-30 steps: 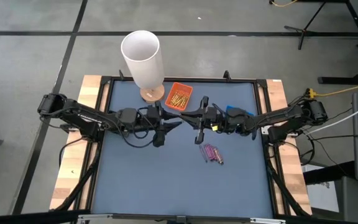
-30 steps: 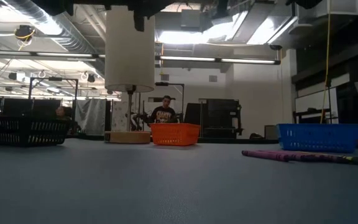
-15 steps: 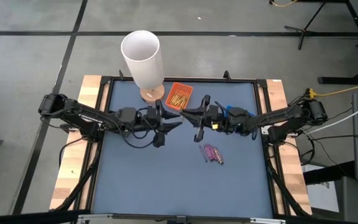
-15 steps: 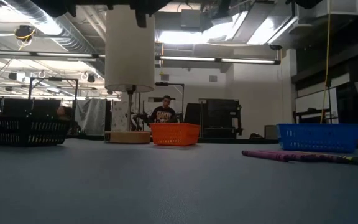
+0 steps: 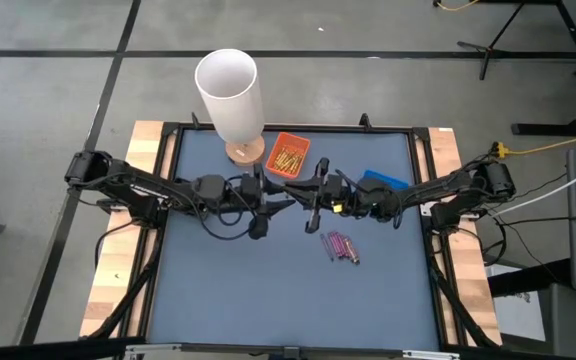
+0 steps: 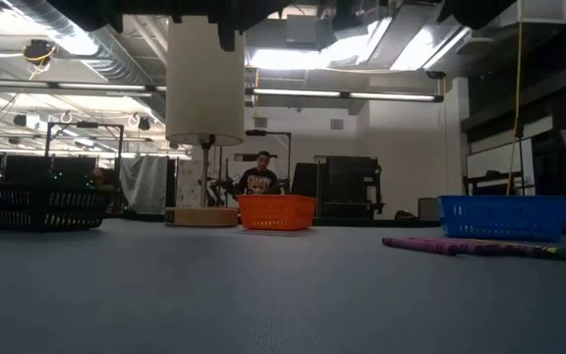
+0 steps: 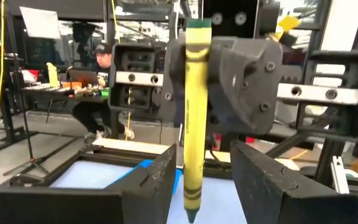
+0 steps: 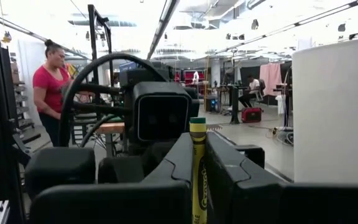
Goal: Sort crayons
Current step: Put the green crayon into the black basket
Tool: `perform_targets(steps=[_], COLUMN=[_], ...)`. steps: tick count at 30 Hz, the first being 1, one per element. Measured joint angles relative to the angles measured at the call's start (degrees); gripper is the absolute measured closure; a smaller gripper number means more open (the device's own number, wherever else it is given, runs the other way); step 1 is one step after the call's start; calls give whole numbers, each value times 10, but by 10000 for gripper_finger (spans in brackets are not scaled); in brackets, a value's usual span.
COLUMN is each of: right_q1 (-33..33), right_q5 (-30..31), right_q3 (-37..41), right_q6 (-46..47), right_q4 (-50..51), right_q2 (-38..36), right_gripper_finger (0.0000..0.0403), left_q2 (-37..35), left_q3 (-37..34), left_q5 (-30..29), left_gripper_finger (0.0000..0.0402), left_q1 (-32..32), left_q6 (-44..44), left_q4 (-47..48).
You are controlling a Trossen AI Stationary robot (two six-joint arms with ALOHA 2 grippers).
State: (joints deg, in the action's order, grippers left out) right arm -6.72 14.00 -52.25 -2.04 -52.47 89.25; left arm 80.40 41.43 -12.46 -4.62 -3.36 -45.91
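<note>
Since a second ago, our right gripper [image 5: 308,193] has slid toward the left gripper [image 5: 273,194], and the two now nearly meet above the middle of the blue table [image 5: 228,290], in front of the orange tray [image 5: 289,154]. We pinch a yellow crayon [image 7: 195,118] in the right gripper, fingers closed tight on it. Its long axis stands upright and, in the left wrist view, its tip points down at the table. Our left gripper stands open, fingers [image 7: 160,180] spread on either side of the crayon's lower end; we cannot be sure whether they touch it. More yellow crayons [image 5: 288,156] lie in the orange tray beside the white cylinder [image 5: 230,95]. We see the purple crayons [image 5: 341,246] lying loose on the table, side by side, just in front of the right gripper. A blue tray [image 5: 384,181] sits partly under the right arm.
</note>
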Motion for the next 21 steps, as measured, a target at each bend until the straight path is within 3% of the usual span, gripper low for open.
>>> perform_targets(steps=[7, 21], right_q1=[0, 0], right_q5=[5, 5], right_q3=[0, 0], right_q6=[0, 0], right_q4=[4, 16], right_q2=[-1, -1], right_gripper_finger=[381, 381], left_q2=[0, 0], left_q3=[0, 0], left_q5=[0, -3], left_gripper_finger=[275, 380], left_q1=[0, 0], left_q6=[0, -1], left_q4=[27, 29])
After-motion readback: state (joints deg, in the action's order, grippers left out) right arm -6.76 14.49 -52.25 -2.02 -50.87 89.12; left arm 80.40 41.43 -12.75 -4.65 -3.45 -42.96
